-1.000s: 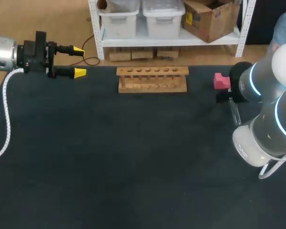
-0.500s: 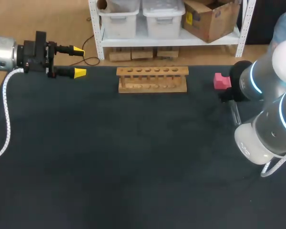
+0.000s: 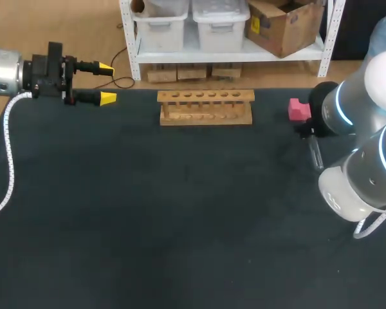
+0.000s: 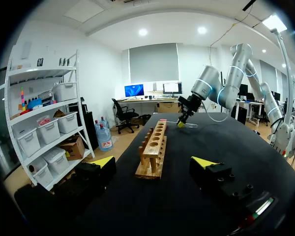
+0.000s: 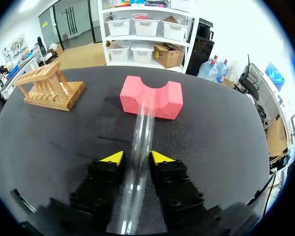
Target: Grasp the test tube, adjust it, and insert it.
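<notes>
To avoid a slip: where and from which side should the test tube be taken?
Take the test tube on its bare glass mid-length, from above, across its long axis. It lies nearly flat, far end in the notch of the pink block. The right gripper straddles it there.

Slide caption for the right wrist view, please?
Right gripper closing on the clear test tube, pointing at the pink foam block; wooden rack beyond.
</notes>
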`<state>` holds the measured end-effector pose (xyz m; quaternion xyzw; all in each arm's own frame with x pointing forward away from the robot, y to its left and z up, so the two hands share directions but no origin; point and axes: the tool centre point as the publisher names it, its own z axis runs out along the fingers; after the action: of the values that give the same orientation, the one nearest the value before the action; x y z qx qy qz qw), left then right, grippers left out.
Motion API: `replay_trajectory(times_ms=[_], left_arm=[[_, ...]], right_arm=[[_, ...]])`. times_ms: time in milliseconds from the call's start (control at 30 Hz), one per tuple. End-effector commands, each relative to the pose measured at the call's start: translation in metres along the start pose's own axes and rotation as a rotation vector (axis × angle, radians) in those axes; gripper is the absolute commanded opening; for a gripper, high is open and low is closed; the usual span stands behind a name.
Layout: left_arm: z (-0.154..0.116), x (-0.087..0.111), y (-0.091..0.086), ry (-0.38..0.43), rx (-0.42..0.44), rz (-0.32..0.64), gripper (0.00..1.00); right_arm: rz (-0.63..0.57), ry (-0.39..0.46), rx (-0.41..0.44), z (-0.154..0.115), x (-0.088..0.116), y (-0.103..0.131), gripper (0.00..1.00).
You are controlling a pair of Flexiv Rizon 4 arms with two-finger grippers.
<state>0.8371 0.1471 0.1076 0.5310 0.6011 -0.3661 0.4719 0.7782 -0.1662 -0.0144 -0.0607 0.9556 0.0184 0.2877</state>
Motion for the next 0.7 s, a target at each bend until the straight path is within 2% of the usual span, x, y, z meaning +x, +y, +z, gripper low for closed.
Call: replay_trajectory(times_ms=[33,100,700], left_arm=[[-0.0001,0.0008,0.0005,-0.001,0.001,0.001,1.00],[-0.0001,0.0008,0.0005,-0.001,0.001,0.001,1.00],[-0.0001,0.0008,0.0005,-0.001,0.001,0.001,1.00]], right_arm=[[-0.001,0.003,0.007,-0.0028,-0.0003,0.0010,0.08],[-0.002,0.004,0.009,-0.0038,-0.0004,0.0011,0.00],[0.053,0.063,0.039,-0.0061,0.0044,0.0009,0.00]])
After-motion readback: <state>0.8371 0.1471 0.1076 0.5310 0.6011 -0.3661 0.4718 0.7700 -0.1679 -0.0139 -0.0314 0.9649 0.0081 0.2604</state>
